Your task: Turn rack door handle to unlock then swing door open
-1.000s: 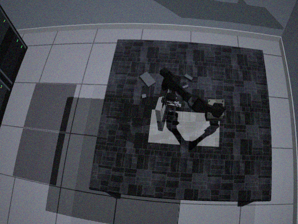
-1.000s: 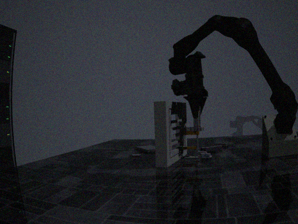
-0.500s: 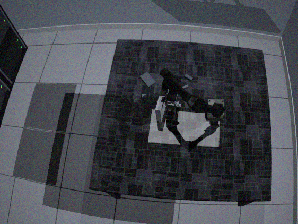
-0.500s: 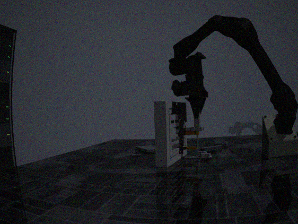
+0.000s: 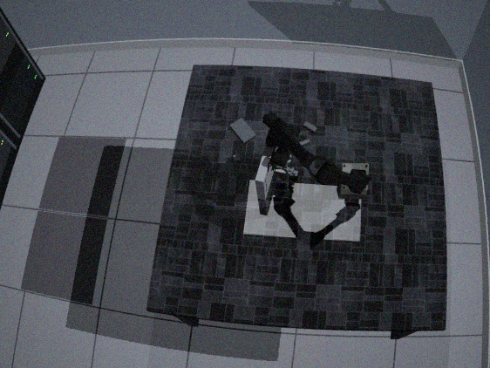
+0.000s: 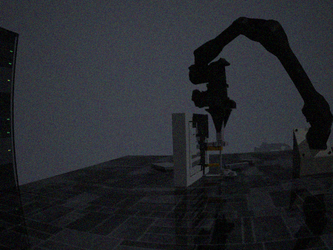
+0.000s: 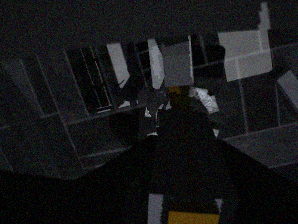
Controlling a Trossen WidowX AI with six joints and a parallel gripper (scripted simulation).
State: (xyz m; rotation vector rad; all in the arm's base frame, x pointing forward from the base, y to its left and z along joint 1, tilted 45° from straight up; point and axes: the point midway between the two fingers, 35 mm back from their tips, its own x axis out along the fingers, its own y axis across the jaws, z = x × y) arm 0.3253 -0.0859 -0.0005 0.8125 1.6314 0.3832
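Observation:
The rack's pale frame (image 5: 263,198) (image 6: 179,151) stands upright on the table (image 5: 279,279) (image 6: 98,213). Its door is dark and hard to make out, so its opening angle cannot be told. The pale upright handle (image 6: 220,157) stands out from the door side on orange brackets (image 6: 214,148), one above the other. My gripper (image 6: 220,131) (image 7: 184,146) points straight down at the handle's upper part and is shut on it. In the wrist view the fingers close in from both sides, and the handle between them is mostly dark. How far the handle is turned cannot be told.
A flat box (image 5: 242,130) (image 6: 163,166) lies behind the frame. Two small blocks, one pale (image 5: 309,126) and one smaller (image 5: 304,142), lie beyond the forearm. The arm's base plate (image 5: 355,167) is at the right. A dark cabinet (image 5: 17,78) (image 6: 7,103) stands at far left.

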